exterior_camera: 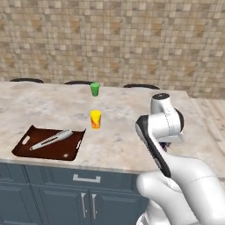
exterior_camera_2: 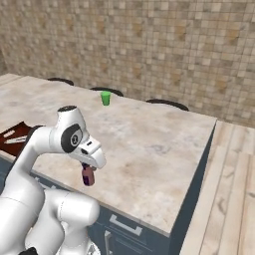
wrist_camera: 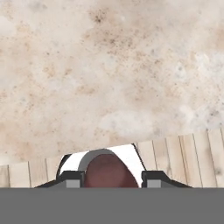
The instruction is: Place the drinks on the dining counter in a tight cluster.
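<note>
1. The gripper (exterior_camera_2: 88,175) pinches a small maroon bottle (exterior_camera_2: 88,177), carried above the counter's (exterior_camera_2: 164,149) near edge.
2. Judged step: delivering this drink; next, lower it upright on the marble.
3. Far off stands a green cup (exterior_camera_2: 105,98); a yellow cup (exterior_camera: 96,119) is mid-counter.

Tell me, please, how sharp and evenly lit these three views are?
Left base view: soft, even light, faint shadow beside the yellow cup. Right base view: wall tiles blurred, the maroon bottle in the tool smeared. Hand view: counter mottled, no glare.
</note>
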